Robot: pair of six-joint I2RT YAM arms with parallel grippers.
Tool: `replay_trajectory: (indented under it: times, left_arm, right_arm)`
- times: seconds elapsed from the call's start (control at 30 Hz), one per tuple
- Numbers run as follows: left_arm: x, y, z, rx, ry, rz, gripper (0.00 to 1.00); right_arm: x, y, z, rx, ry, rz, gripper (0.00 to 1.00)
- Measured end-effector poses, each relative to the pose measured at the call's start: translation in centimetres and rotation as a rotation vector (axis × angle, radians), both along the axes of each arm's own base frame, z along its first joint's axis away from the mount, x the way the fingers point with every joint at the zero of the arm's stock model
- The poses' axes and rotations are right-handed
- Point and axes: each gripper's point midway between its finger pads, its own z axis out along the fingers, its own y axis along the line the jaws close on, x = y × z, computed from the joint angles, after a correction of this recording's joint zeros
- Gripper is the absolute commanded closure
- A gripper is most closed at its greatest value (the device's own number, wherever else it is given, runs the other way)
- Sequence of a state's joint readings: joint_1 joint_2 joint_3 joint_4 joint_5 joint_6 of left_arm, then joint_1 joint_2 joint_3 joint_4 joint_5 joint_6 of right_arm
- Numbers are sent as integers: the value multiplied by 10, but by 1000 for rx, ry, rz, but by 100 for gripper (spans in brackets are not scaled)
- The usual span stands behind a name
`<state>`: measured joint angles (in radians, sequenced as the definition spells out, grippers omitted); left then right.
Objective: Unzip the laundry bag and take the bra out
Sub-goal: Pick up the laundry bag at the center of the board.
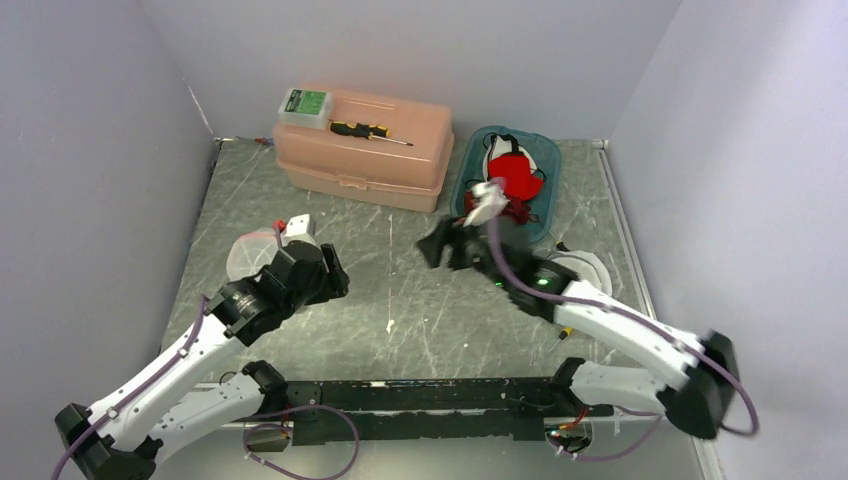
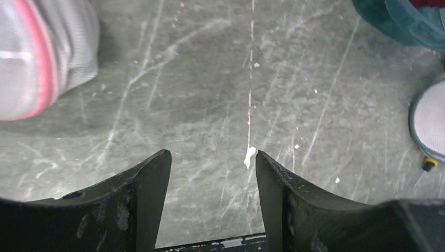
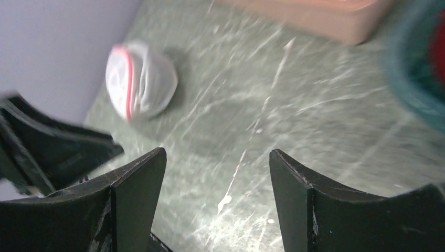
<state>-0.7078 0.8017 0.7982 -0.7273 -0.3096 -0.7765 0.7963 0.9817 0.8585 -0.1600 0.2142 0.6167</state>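
Note:
The laundry bag [image 1: 248, 256] is a white mesh dome with a pink zipper band, lying at the left of the table. It also shows in the left wrist view [image 2: 36, 58] and the right wrist view [image 3: 139, 79]. I cannot tell what is inside it. My left gripper [image 1: 336, 281] is open and empty just right of the bag, jaws apart over bare table [image 2: 212, 157]. My right gripper [image 1: 436, 246] is open and empty over the table's middle [image 3: 216, 155], pointing left toward the bag. Red and black garments [image 1: 515, 178] lie in the teal basin [image 1: 545, 150].
A pink toolbox [image 1: 365, 150] stands at the back with a screwdriver [image 1: 370, 130] and a green box [image 1: 304, 105] on it. A white round mesh piece [image 1: 585, 265] lies at the right, with a small yellow-tipped tool [image 2: 429, 164] by it. Walls close in left, right and behind.

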Motion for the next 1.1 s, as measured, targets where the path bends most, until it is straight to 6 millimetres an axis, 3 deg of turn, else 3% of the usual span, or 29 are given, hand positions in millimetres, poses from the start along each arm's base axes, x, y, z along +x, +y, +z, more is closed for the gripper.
replay_trajectory:
  times: [0.1,0.27,0.37,0.53,0.73,0.9,1.1]
  left_arm:
    - [2,12,9,31,-21,48,32]
    - [-3,37,31,47,-82,129,20]
    - [-8,60,43,52,-127,210,20]
    - [-17,91,47,103,-127,352,21]
    - [-27,124,63,124,-125,538,21]
    - [-38,141,76,83,-173,603,21]
    - [-43,146,78,65,-185,609,21]
  right_arm:
    - [-10,65,-46,-76,53,181,19]
    - [-20,128,-122,-142,178,356,17]
    - [-19,165,-142,-138,210,430,16]
    - [-17,220,-141,-35,196,557,15]
    - [2,288,-121,70,142,678,20]
    - [16,323,-110,97,110,726,26]
    - [27,348,-129,48,145,746,39]
